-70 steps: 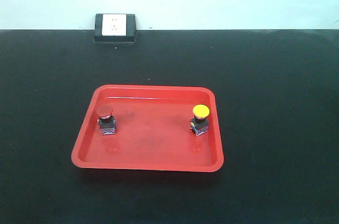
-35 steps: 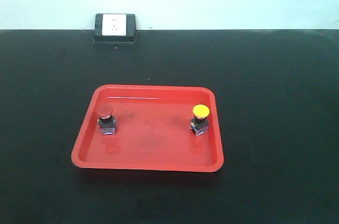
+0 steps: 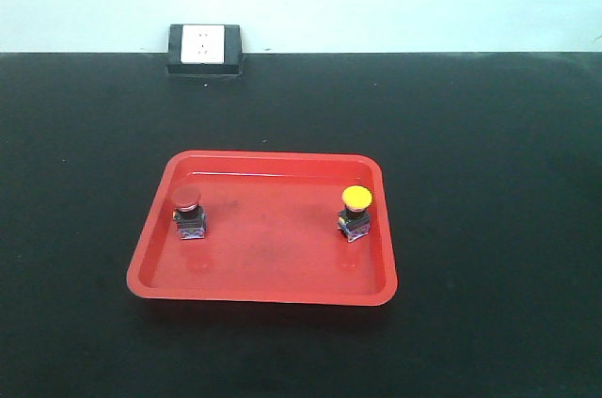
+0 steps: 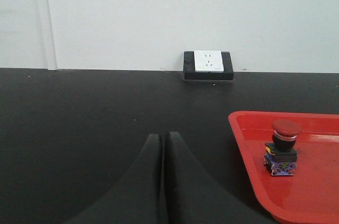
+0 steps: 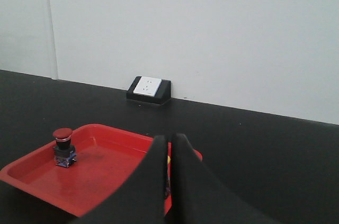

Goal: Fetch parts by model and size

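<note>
A red tray (image 3: 263,290) sits on a black surface (image 3: 489,182), seen from the front. Inside it, toward 9 o'clock, a red-capped push-button switch (image 3: 187,212) stands upright on its dark base. Toward 3 o'clock, near the tray's right wall, a yellow-capped push-button switch (image 3: 356,213) also stands upright. The two are well apart. At 12 o'clock, where the surface meets the pale wall, a white socket in a black housing (image 3: 205,49) rests. In the left wrist view, the left claw (image 4: 161,142) has its black fingers pressed together, holding nothing, above bare surface left of the tray. In the right wrist view, the right claw (image 5: 168,144) is likewise pressed together and empty, short of the tray's near right part, with a sliver of yellow visible between its fingers.
</note>
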{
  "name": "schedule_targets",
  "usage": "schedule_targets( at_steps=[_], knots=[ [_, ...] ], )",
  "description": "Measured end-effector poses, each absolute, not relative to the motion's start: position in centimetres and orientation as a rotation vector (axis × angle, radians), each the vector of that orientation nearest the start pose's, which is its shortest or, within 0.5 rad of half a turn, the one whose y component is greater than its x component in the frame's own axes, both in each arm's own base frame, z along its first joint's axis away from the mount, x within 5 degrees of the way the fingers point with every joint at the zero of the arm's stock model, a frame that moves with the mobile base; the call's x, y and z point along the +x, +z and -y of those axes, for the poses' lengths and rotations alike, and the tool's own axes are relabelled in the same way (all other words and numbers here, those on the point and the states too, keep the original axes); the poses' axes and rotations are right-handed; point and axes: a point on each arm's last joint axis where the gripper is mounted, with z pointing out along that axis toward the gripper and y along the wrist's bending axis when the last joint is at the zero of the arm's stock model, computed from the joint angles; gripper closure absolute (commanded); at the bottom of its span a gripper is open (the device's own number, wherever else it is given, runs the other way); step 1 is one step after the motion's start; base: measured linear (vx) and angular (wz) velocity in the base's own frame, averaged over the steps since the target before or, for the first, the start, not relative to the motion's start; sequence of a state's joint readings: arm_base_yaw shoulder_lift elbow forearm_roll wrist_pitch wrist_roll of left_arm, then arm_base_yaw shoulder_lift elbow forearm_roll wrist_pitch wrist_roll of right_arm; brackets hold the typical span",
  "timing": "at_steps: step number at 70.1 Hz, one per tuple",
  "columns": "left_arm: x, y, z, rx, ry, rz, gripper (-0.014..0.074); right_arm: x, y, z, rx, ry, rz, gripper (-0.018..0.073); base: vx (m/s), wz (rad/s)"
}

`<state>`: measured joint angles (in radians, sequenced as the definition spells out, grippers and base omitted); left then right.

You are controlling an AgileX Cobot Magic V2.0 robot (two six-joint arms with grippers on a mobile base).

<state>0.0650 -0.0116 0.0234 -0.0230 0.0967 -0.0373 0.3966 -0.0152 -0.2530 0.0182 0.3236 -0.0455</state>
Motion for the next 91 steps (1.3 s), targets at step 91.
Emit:
schedule_targets(
  at_steps=[91],
  knots=[
    [5.6,19.7,-0.3,-0.098,0.002,-1.589,0.0604,5.6,20.0,-0.3,-0.079,0.008,-1.549,0.0569,0.00,0.00]
  ],
)
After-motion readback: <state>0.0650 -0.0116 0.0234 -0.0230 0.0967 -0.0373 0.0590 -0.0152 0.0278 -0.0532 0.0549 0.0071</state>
